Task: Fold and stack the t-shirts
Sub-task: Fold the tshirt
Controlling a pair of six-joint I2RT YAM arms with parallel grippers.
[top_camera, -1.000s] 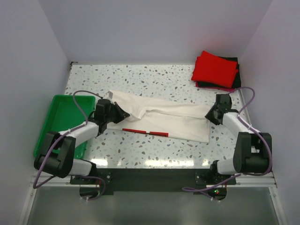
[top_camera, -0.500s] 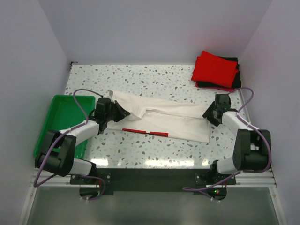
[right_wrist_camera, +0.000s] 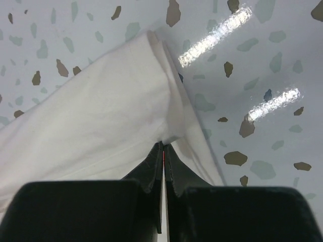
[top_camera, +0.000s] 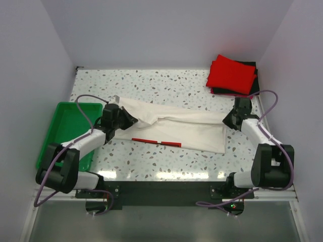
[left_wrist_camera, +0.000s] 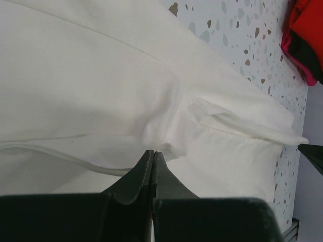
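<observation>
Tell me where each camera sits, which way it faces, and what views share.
Top external: above and behind, looking down at the table; both arms show.
Left wrist: over the white t-shirt, facing the red t-shirt; left gripper, pinching cloth, shows.
Right wrist: low, facing the shirt's edge; right gripper, pinching it, shows.
Shared: all show the white t-shirt.

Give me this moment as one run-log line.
left gripper: shut on white t-shirt | right gripper: shut on white t-shirt | red t-shirt: folded atop black t-shirt, far right corner

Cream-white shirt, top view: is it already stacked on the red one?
No, the cream-white shirt lies stretched across the middle of the table, apart from the red shirt folded in the far right corner.
</observation>
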